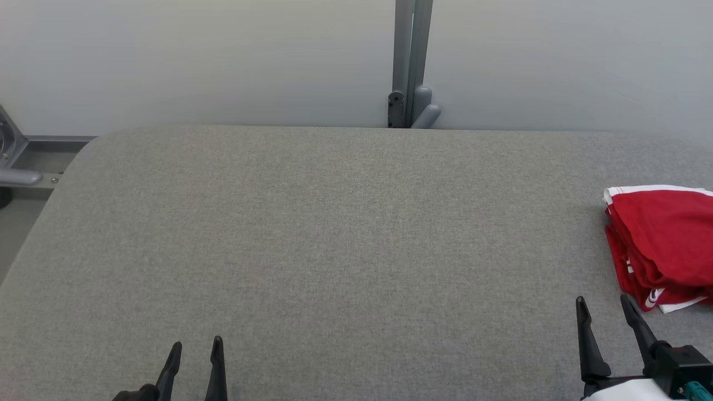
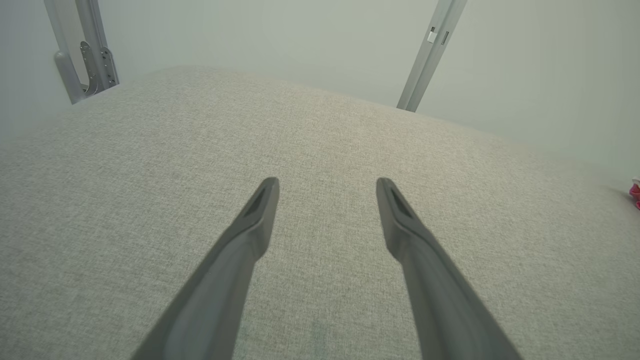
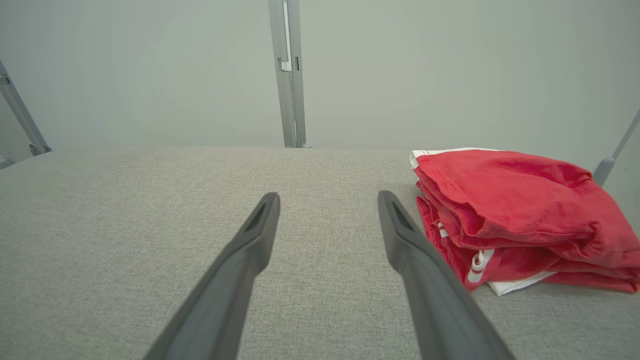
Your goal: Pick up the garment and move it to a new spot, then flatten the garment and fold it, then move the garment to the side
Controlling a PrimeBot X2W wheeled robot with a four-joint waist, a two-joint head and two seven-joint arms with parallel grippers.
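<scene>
Starting at the left, the left end effector [image 1: 197,341] stands wide open and empty over the grey fabric worktop [image 1: 334,223], well apart from the task's thing. Nearer is the right end effector [image 1: 602,298], equally spread and empty: the red-and-white garment [image 1: 663,239] lies in folded layers just ahead and to its right, its long axis untellable since the view's edge cuts it. Behind rises a pale wall [image 1: 223,55] with a grey post [image 1: 411,55].

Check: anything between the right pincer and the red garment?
Nothing. In the head view, only bare grey tabletop lies between the open right pincer and the red garment.
</scene>
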